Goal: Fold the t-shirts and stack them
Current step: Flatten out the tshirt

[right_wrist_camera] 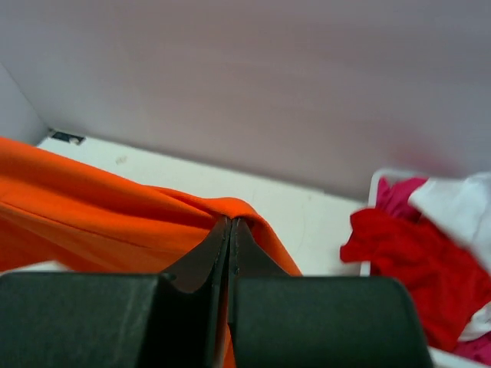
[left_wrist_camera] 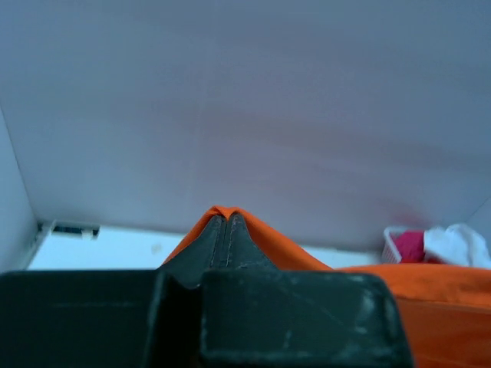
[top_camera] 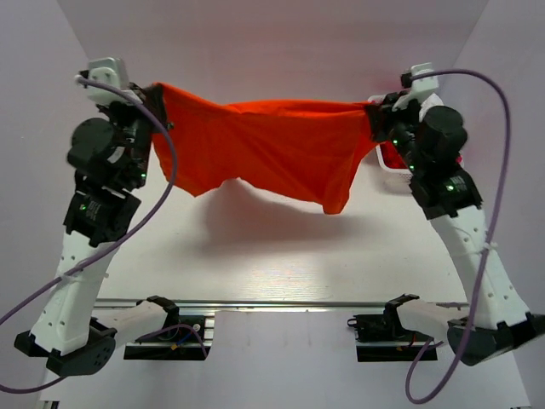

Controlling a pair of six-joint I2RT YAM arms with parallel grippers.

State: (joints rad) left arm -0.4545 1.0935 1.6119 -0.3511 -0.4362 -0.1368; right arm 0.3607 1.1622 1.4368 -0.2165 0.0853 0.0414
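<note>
The bright orange t-shirt hangs stretched in the air between my two grippers, high above the white table. My left gripper is shut on its left top corner; in the left wrist view the cloth drapes over the closed gripper. My right gripper is shut on the right top corner; in the right wrist view the cloth runs left from the closed gripper. Red, magenta-pink and white t-shirts lie in a basket at the far right.
A white basket of t-shirts stands at the far right, mostly hidden behind my right arm in the top view. Grey walls close the back and sides. The shirt's shadow falls on the table below it.
</note>
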